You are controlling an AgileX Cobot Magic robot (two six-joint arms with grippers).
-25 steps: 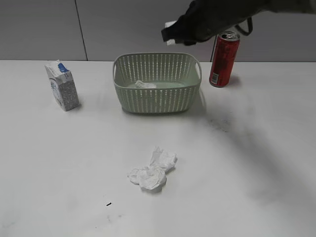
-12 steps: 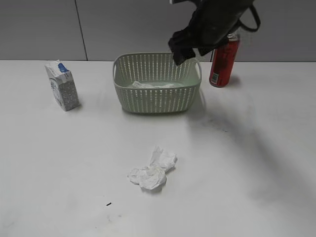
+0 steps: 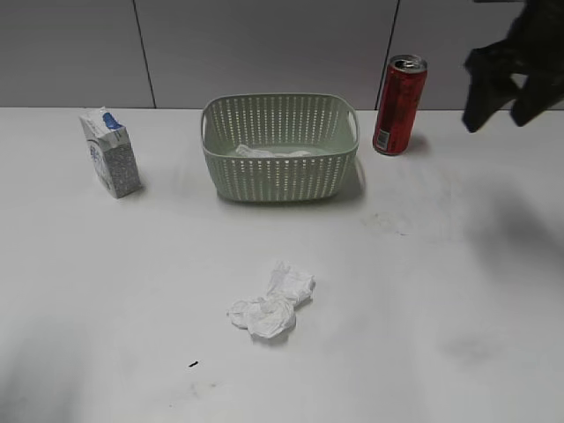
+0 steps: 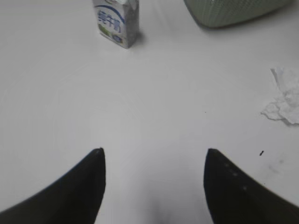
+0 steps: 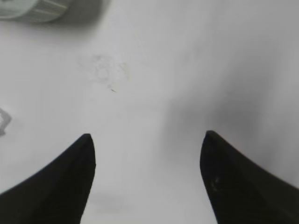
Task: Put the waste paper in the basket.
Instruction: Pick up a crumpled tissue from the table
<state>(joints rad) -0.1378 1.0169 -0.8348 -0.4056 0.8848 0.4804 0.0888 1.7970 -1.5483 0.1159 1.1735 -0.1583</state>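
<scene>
On bench, front centre: waste paper (image 3: 271,306), one crumpled wad, well apart from basket (image 3: 280,170).
Basket contents: white paper visible inside.
Right gripper (image 3: 505,84): raised, jaws spread wide, empty.
Left gripper (image 4: 154,151): jaws wide, empty.

The right gripper (image 3: 505,92), empty with jaws apart, has swung away from above the basket (image 3: 280,167) to the far right.

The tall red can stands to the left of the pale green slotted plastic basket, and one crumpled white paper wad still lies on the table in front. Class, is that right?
Not quite. The exterior view shows the tall red can standing to the right of the pale green slotted plastic basket. The crumpled white paper wad does lie on the table in front.
</scene>
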